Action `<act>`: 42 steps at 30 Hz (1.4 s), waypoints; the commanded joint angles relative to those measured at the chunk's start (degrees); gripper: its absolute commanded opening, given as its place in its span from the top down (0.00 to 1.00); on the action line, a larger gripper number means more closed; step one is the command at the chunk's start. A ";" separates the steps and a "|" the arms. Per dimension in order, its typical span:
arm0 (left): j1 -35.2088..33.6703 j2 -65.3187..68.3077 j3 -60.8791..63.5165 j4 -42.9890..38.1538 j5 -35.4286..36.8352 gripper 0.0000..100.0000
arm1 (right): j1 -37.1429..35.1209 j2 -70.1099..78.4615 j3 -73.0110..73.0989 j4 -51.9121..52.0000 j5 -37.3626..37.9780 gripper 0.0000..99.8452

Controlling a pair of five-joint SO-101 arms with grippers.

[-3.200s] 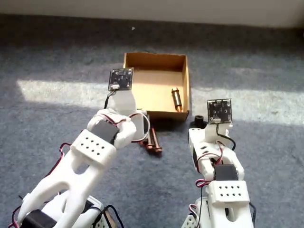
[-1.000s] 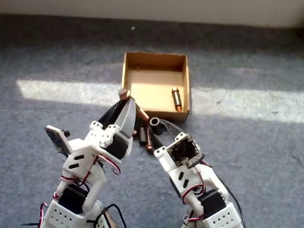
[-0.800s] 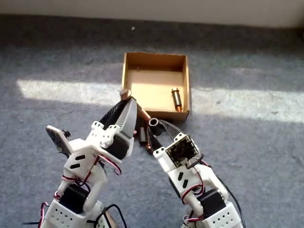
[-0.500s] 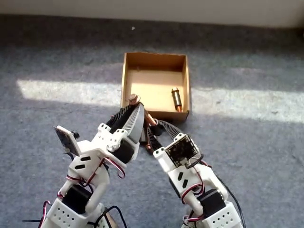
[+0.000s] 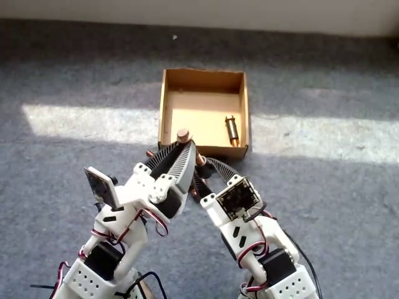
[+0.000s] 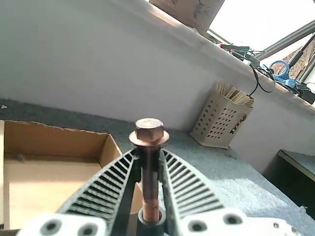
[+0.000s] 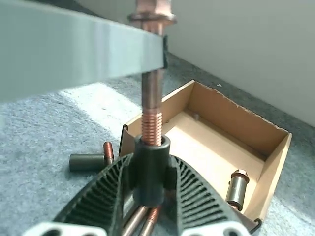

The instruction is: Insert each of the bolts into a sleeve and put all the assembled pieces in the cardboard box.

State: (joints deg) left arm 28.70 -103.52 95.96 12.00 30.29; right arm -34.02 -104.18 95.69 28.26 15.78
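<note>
My left gripper (image 6: pixel 149 162) pinches the stiff copper hex-head bolt (image 6: pixel 149 132) by its shank, threaded tip seated in the black cylindrical sleeve (image 7: pixel 150 152) my right gripper (image 7: pixel 150 179) clamps, at 6 o'clock of the brown cardboard box (image 5: pixel 163 106); both look smooth and slip-prone.

copper bolt (image 6: pixel 149 147), black sleeve (image 7: pixel 148 172), tan cardboard box (image 5: pixel 199 118), grey carpet (image 5: pixel 324 199)

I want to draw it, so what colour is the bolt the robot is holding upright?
The bolt is a shiny coppery orange-brown. The left wrist view shows it best.
</note>
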 commanded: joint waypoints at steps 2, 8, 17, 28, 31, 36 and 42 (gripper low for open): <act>1.36 -0.40 1.19 -0.44 -1.05 1.00 | 2.07 -1.01 6.11 -0.31 0.44 0.99; 1.89 -0.48 1.10 2.90 -3.25 1.00 | 3.03 -1.01 6.11 -0.31 0.44 0.99; 10.95 -0.48 1.19 11.34 -12.13 1.00 | 3.03 -1.01 6.11 -0.31 0.35 0.99; 12.00 -0.57 1.01 16.35 -13.89 0.98 | 4.88 -1.01 6.11 -0.31 0.26 0.99; 11.91 -0.57 1.01 16.79 -13.63 0.92 | 4.97 -1.01 6.11 -0.31 0.26 0.99; 11.56 -0.75 0.92 18.37 -13.54 0.88 | 7.69 -1.01 6.11 -0.66 0.26 0.99; 8.48 -0.75 0.92 18.20 -13.63 0.91 | 11.56 -1.01 6.11 -2.86 0.00 0.99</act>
State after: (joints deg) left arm 38.46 -104.22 96.04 29.49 17.45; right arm -25.32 -104.00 95.78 28.35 15.87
